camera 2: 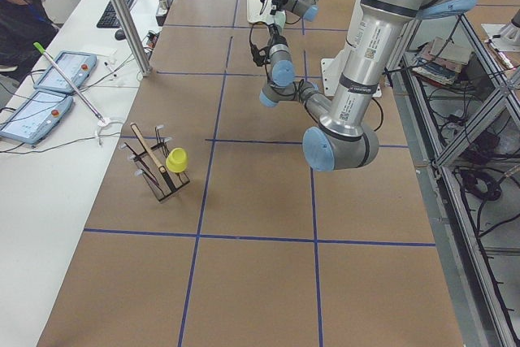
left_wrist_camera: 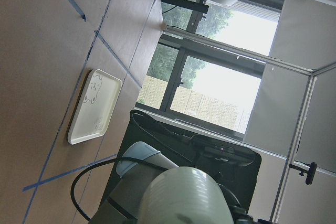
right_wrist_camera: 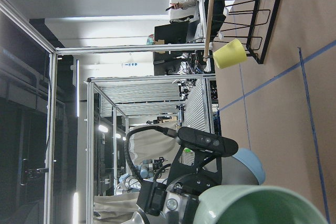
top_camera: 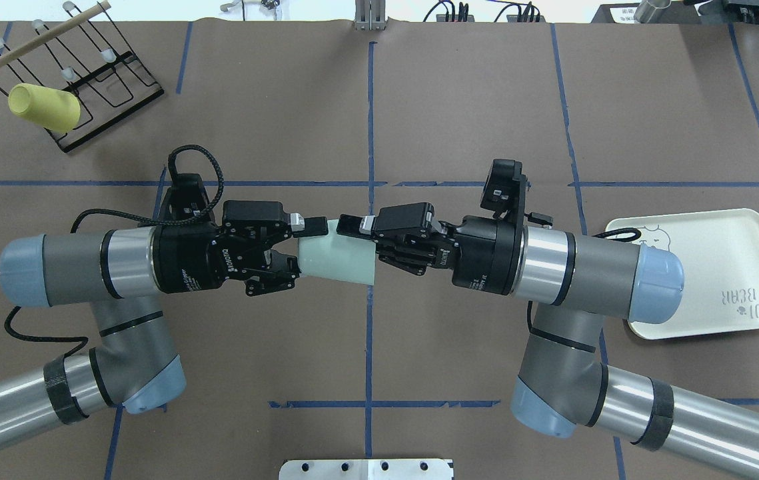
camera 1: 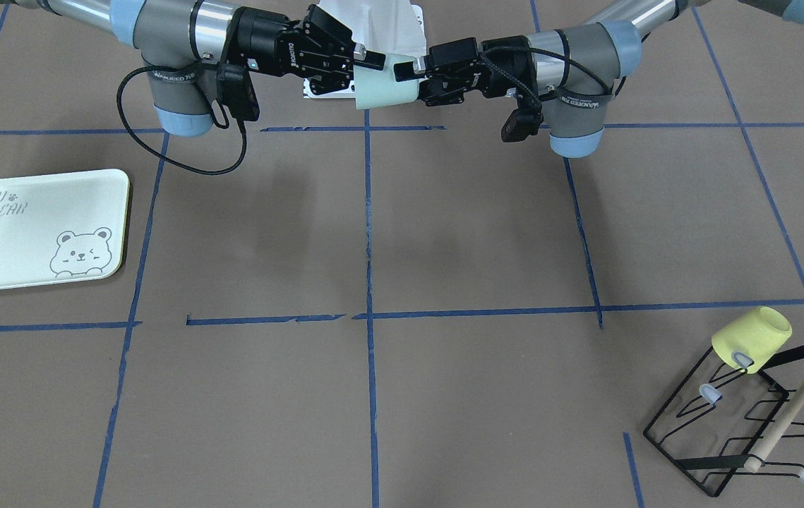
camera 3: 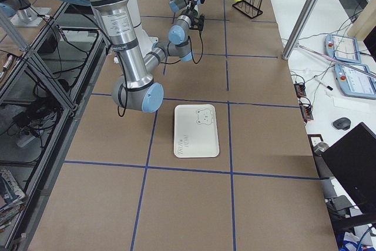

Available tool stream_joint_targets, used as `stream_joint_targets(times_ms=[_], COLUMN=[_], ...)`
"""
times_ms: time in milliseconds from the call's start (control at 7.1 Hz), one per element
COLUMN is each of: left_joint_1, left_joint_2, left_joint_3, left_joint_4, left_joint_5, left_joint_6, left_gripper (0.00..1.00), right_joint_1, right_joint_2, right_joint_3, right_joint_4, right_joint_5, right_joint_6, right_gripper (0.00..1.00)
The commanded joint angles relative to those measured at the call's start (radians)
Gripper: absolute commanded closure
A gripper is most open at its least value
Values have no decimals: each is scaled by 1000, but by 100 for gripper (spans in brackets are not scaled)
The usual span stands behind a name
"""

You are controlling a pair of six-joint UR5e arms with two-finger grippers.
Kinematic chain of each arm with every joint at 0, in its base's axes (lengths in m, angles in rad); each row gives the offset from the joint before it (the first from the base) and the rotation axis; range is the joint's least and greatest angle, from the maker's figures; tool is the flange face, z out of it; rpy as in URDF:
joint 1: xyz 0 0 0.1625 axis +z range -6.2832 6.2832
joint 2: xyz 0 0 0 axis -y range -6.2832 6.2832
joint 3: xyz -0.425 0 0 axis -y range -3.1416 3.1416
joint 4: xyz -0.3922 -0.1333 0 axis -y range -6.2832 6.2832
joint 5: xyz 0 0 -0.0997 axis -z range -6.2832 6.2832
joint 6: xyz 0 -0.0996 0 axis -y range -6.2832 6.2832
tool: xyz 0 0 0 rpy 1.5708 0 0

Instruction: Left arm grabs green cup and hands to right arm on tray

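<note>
The pale mint green cup hangs on its side in mid-air between the two arms, over the table's middle line; it also shows in the front view. My left gripper is shut on the cup's narrow base end. My right gripper meets it from the other side, one finger along the wall at the wide rim end and the other finger hidden; it is not yet shut on the cup. The tray lies bare on the table under and beyond the right arm's elbow, and shows in the front view.
A black wire cup rack with a wooden bar stands at the far left corner and holds a yellow cup. Blue tape lines cross the brown table. A white base plate lies at the near edge.
</note>
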Motion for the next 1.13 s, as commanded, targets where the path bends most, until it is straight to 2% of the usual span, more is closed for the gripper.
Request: stream_joint_targets(times_ms=[0, 141, 282, 423, 705, 846, 987], left_joint_1=[0, 0, -3, -11, -55, -74, -113], left_joint_2=[-2, -2, 0, 1, -12, -16, -25], left_joint_3=[-2, -2, -2, -2, -3, -5, -8], left_joint_4=[0, 1, 4, 18, 134, 233, 401], left_joint_5=[0, 0, 2, 6, 40, 84, 94], left_joint_6=[0, 0, -3, -3, -2, 3, 14], left_gripper=[85, 18, 0, 0, 0, 0, 0], right_joint_1=[-5, -5, -6, -6, -6, -6, -6], right_joint_2=[-2, -2, -2, -2, -5, -6, -14], right_joint_3=[-2, -2, 0, 1, 3, 3, 1], right_joint_4=[-7, -15, -35, -33, -32, -39, -48], right_joint_5=[0, -1, 0, 0, 0, 0, 2], right_joint_6=[0, 2, 2, 3, 2, 2, 2], right_gripper=[96, 100, 100, 100, 100, 100, 100])
